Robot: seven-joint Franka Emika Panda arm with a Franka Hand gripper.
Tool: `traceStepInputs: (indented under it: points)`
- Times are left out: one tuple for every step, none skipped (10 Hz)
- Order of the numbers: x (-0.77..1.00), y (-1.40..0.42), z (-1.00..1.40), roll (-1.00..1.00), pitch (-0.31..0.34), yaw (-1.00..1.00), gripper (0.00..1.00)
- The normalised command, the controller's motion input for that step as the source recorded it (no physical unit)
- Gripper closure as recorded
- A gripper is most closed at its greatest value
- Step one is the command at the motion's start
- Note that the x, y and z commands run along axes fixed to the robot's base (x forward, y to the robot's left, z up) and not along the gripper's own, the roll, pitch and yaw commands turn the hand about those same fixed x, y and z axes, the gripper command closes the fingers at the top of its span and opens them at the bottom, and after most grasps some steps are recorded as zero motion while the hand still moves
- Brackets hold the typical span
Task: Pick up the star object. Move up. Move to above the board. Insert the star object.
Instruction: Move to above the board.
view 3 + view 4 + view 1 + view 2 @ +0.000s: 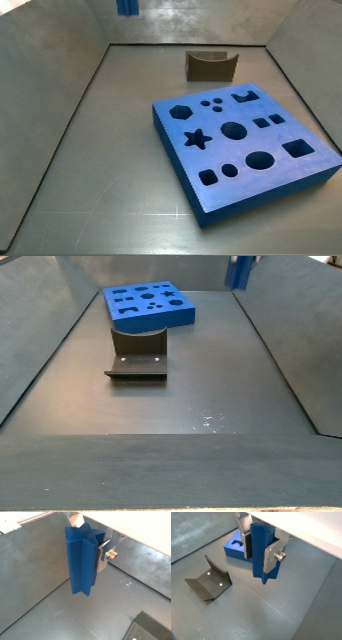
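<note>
My gripper (91,541) is shut on the star object (81,559), a tall blue ridged peg that hangs upright between the silver fingers (274,558), well above the grey floor. It also shows in the other wrist view (263,554). In both side views only the peg's lower end shows at the frame edge (127,6) (242,270); the gripper itself is cut off there. The board (247,150), a thick blue block with shaped holes, lies on the floor away from the peg. Its star hole (197,139) is open. The board also shows in a side view (147,304), and its corner in a wrist view (236,547).
The dark fixture (210,65) stands on the floor beside the board, also in a side view (138,356) and a wrist view (208,582). Grey sloping walls (67,110) enclose the floor on all sides.
</note>
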Motion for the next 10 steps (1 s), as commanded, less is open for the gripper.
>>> traceStepInputs:
  points:
    - [0.06, -0.09, 1.0, 0.03, 0.079, 0.02, 1.0]
    - [0.05, -0.07, 0.91, 0.03, 0.081, 0.03, 1.0]
    - [0.03, -0.05, 0.7, 0.02, 0.081, 0.03, 1.0]
    - [0.01, -0.03, 0.5, 0.02, 0.079, 0.03, 1.0]
    - [0.01, -0.03, 0.35, 0.01, 0.079, 0.03, 1.0]
    - [0.01, -0.03, 0.21, 0.01, 0.079, 0.03, 1.0]
    - [0.41, -1.0, 0.15, -0.04, 0.316, 0.04, 1.0]
    - [0.43, -1.0, 0.15, 0.0, 0.322, 0.05, 1.0]
    - [0.44, -1.0, 0.15, 0.01, 0.328, 0.04, 1.0]
    - [0.47, -1.0, 0.15, -0.04, 0.257, 0.0, 1.0]
